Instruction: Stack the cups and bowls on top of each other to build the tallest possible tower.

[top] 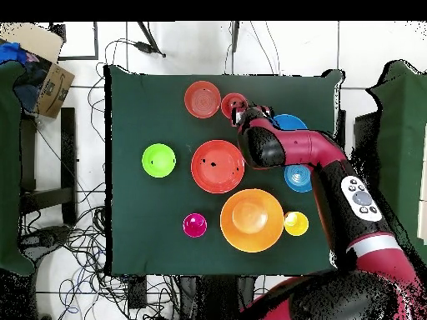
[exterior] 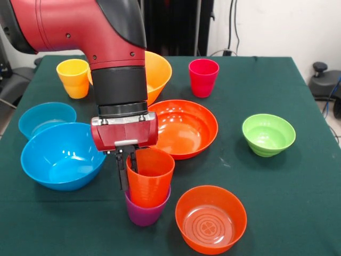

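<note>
You see the orange-red cup (exterior: 150, 176) nested in the purple cup (exterior: 145, 210) near the table's (exterior: 298, 176) edge, the gripper (exterior: 128, 169) pinching its rim from above.

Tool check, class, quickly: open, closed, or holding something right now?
Tool: closed on the rim of the orange-red cup, which sits nested in the purple cup.

No readable text, label or number shows in either view. The cups, bowls and arm carry none.
</note>
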You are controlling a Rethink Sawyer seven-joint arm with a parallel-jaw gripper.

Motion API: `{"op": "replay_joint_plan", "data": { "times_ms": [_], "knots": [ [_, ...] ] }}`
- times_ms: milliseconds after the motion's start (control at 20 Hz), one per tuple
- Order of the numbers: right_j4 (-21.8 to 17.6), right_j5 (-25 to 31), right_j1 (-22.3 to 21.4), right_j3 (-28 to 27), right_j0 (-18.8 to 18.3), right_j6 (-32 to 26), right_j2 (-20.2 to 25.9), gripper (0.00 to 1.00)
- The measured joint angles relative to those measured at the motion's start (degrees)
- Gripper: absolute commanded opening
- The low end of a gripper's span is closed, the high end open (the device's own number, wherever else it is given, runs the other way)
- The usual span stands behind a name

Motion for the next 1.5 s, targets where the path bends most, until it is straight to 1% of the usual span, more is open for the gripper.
{"op": "replay_joint_plan", "data": {
  "times_ms": [400, 700, 1250, 1500],
  "knots": [
    [0.0, 0.01, 0.02, -0.08, 0.05, 0.0, -0.1, 0.0],
    [0.0, 0.0, 0.02, -0.57, 0.69, 0.0, -1.11, 0.0],
    [0.12, 0.0, 0.04, -2.04, 2.88, 0.0, -3.96, 0.0],
    [0.32, 0.0, 0.05, -2.44, 3.58, 0.0, -4.2, 0.0]
  ]
}}
